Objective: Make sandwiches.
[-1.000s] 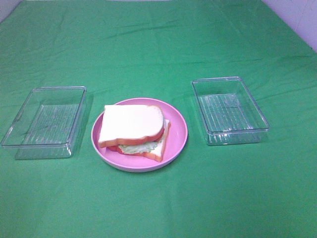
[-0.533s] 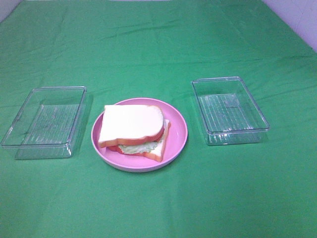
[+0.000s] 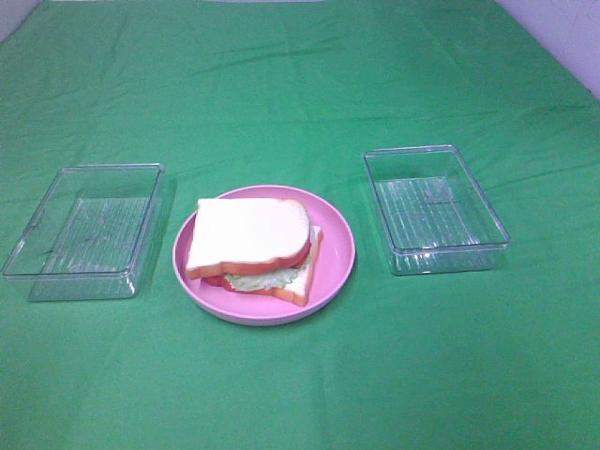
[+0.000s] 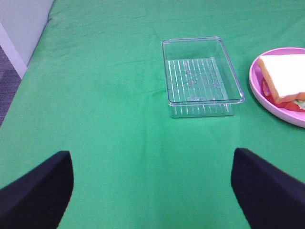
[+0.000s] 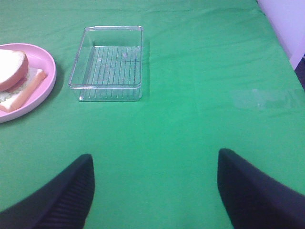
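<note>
Meanwhile, sandwich (image 3: pixel 251 248) on pink plate (image 3: pixel 337 246), seemingly well apart from both released end effectors (image 4: pixel 152 191) (image 5: pixel 155 191).

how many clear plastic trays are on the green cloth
2. One clear tray lies left of the pink plate holding the sandwich; the other clear tray lies to its right. Both look empty.

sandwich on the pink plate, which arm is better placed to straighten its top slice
Left, marginally. The sandwich sits left of centre, nearer the left tray. Both grippers are open, empty and pulled back.

Lab-style test bench: green cloth (image 3: pixel 300 84) over table, plain wall (image 3: pixel 562 28)
</note>
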Controlling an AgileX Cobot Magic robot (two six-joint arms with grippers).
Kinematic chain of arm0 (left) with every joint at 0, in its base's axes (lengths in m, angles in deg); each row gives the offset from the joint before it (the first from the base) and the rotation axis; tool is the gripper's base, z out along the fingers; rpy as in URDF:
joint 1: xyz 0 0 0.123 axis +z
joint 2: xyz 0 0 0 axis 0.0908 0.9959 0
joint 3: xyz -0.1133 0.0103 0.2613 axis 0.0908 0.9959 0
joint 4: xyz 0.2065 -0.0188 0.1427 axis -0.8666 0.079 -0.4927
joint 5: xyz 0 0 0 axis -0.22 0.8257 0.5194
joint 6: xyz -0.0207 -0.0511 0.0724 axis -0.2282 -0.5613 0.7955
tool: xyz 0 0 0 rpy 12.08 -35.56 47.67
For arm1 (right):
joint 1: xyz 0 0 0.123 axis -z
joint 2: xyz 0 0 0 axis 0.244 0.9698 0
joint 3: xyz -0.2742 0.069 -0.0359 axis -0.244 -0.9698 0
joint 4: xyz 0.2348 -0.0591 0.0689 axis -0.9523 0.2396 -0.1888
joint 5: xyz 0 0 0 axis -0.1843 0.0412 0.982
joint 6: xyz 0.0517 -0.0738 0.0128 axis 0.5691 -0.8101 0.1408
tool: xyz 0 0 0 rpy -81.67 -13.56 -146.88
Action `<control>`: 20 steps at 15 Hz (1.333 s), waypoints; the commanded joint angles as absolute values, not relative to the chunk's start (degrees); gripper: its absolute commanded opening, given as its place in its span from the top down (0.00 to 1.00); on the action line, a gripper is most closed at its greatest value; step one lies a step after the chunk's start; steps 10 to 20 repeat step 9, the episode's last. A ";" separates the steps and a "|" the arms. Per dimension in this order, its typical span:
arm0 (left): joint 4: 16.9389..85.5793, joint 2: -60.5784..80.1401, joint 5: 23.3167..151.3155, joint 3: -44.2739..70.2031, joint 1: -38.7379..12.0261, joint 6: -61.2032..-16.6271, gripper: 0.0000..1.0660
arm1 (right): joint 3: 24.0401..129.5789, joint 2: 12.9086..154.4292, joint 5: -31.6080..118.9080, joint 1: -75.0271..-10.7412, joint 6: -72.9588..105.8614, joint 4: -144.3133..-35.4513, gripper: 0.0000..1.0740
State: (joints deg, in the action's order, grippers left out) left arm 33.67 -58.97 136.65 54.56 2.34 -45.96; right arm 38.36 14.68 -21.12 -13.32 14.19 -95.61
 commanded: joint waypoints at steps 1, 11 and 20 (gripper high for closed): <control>33.55 -60.35 135.96 54.62 3.95 -45.68 0.20 | 38.13 13.88 -20.49 -13.15 13.21 -95.90 0.36; 33.21 -60.12 135.96 54.62 3.95 -45.62 0.20 | 38.13 13.88 -20.49 -13.15 13.21 -96.01 0.36; 33.21 -60.12 135.96 54.62 3.95 -45.62 0.20 | 38.13 13.88 -20.49 -13.15 13.21 -96.01 0.36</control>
